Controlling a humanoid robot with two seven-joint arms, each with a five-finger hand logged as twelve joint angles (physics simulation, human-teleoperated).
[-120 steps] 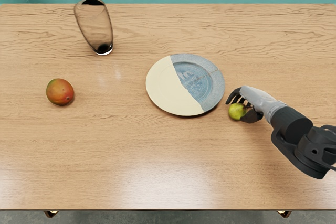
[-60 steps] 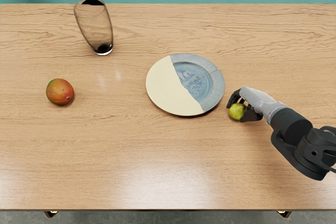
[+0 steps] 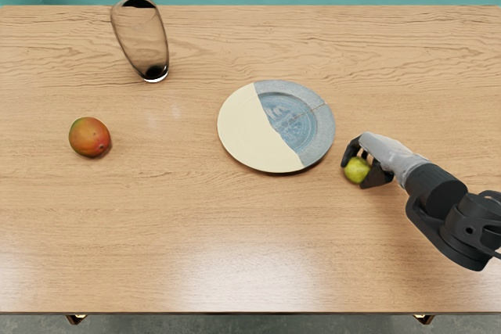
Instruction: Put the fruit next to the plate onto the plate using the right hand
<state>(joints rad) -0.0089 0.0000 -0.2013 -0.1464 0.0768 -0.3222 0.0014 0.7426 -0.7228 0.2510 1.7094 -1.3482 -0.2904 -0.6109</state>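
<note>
A small yellow-green fruit lies on the table just right of the plate, which is half cream and half blue-patterned. My right hand reaches in from the lower right, and its dark fingers are curled around the fruit, with the thumb under its right side. The fruit sits low, at about table height, a short way off the plate's right rim. The left arm is out of view.
A red-orange mango rests far left on the wooden table. A tall dark glass vase stands at the back left. The right forearm is at the table's right edge.
The right hand's fingers have curled from spread to closed around the small fruit. Hand and fruit have shifted slightly to the right and down.
</note>
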